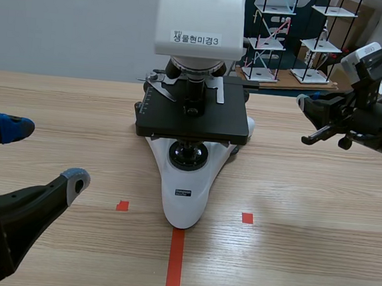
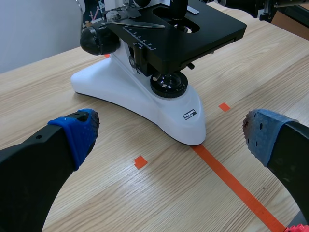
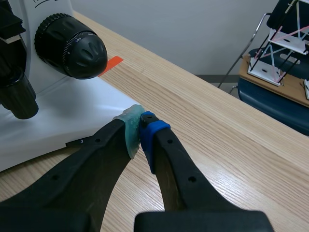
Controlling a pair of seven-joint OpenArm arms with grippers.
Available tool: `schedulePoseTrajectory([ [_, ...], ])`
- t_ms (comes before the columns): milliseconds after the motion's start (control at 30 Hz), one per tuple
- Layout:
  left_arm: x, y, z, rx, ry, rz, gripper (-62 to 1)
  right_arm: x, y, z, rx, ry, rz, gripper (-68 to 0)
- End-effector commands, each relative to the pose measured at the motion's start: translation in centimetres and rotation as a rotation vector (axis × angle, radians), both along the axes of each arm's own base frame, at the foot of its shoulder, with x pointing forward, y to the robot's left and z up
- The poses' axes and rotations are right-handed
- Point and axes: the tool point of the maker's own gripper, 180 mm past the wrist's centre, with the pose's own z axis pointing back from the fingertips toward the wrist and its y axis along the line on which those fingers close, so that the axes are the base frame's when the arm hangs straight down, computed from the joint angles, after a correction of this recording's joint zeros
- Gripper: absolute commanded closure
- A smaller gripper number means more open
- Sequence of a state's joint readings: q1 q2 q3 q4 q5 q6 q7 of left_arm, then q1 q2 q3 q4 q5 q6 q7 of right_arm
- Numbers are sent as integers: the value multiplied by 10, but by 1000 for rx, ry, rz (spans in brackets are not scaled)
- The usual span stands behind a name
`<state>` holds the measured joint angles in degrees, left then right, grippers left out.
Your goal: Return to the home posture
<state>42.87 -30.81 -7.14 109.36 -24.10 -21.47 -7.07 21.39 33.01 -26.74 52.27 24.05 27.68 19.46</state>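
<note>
A white microscope (image 1: 186, 183) with a black stage (image 1: 193, 113) stands at the table's middle, over an orange-red tape line. My left gripper (image 1: 39, 153) hangs open at the left, well short of the base; in the left wrist view its gripper (image 2: 171, 137) frames the microscope's white base (image 2: 145, 99), with nothing between the blue pads (image 2: 79, 130). My right gripper (image 1: 303, 102) is raised at the right, shut on nothing. In the right wrist view that gripper (image 3: 140, 126) has its pads together, just beside the base and below the black focus knob (image 3: 70, 46).
Behind the table at the back right stand wire racks with white shelves (image 1: 281, 30) on a wooden board. The table's far edge (image 3: 193, 72) runs close behind the right gripper; a blue chair seat (image 3: 275, 101) lies beyond it.
</note>
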Motion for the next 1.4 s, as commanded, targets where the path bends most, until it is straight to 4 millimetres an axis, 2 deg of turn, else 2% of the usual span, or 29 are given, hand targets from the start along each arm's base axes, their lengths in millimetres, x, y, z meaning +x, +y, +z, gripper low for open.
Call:
schedulePoseTrajectory([
  [0, 0, -4, 8, -24, -17, -6, -623, 10, -4, 24, 14, -64, -7, -11],
  [667, 0, -4, 8, -24, -17, -6, -623, 10, -5, 25, 17, -69, -8, -24],
  [833, 0, -4, 8, -24, -17, -6, -623, 8, -19, 27, 41, -80, -60, -157],
  [1000, 0, -4, 8, -24, -17, -6, -623, -5, -30, 25, 56, -85, -97, -283],
  [1267, 0, -4, 8, -24, -17, -6, -623, -48, -22, 29, 55, -102, -89, -556],
  [1367, 0, -4, 8, -24, -17, -6, -623, -66, -20, 32, 43, -120, -114, -627],
])
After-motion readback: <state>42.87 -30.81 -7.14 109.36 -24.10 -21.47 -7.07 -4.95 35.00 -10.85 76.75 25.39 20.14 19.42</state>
